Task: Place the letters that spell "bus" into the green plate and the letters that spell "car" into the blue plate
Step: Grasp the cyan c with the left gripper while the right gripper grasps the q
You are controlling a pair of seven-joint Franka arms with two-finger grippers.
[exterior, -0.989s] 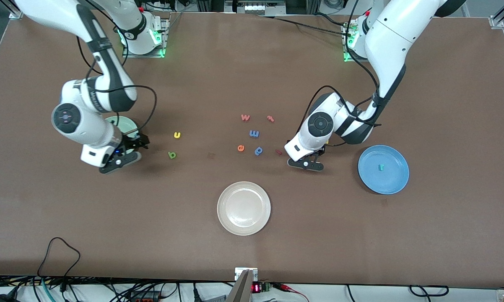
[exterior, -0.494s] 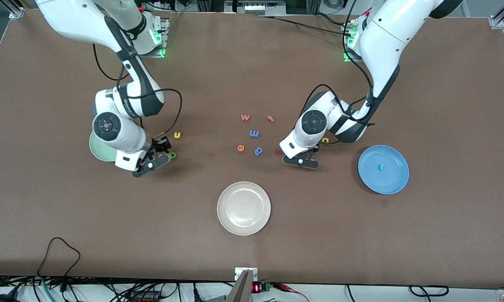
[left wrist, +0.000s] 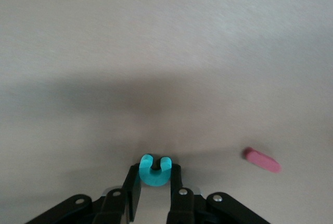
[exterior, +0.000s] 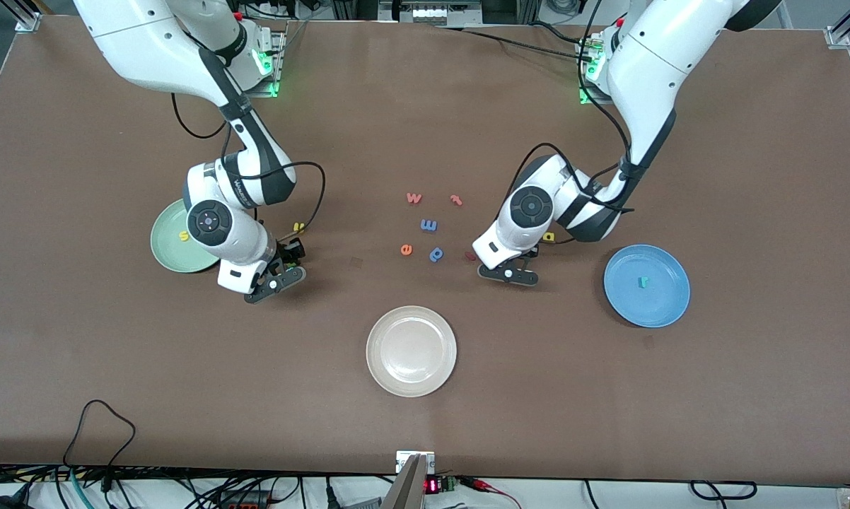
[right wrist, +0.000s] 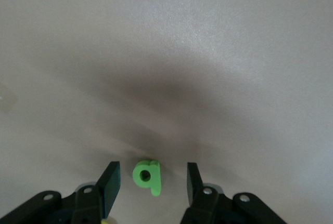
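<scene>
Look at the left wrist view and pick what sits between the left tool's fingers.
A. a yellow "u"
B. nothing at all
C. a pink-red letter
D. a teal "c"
D: in the left wrist view the teal "c" is pinched between the fingers of the left tool, while the pink-red piece lies apart from it on the table.

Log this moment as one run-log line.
left gripper: shut on teal "c" | right gripper: open, fingers astride green "b" on table | green plate: yellow "s" | blue plate: teal "r"
</scene>
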